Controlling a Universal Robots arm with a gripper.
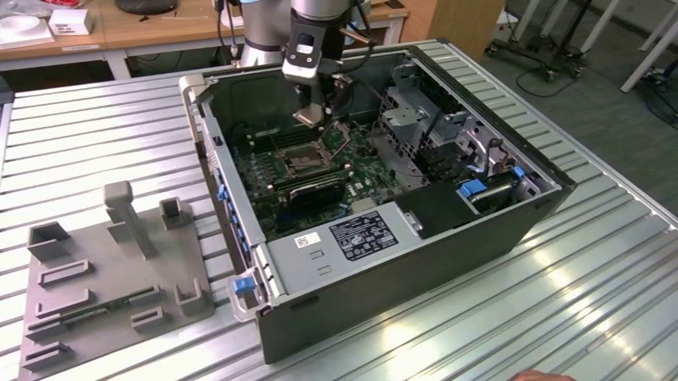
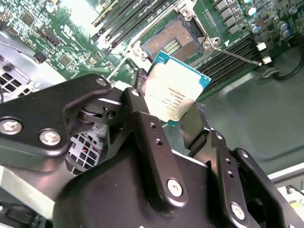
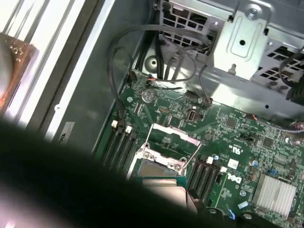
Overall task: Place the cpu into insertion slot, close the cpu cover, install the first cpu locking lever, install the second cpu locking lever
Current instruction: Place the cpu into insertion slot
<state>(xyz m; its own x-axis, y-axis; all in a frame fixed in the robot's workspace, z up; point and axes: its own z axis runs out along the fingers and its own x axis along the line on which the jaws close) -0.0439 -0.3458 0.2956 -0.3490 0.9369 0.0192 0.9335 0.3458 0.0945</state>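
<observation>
Silvery-tan chip (image 2: 175,90) is held in the air, tilted, with the fingers (image 2: 190,126) of the gripper (image 2: 167,107) clenched on two opposite edges. The second wrist view shows the bare socket (image 2: 171,42) lying just beyond the chip, apart from it. The first wrist view shows the cover (image 3: 172,137) swung open. In the exterior view the gripper hangs over the board, slightly far of the socket.

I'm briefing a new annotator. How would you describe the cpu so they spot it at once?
Find the open computer case, with the gripper above its green motherboard. Between the fingers sits the cpu: a small flat square with a silvery top and teal edge, the only chip held off the board.
</observation>
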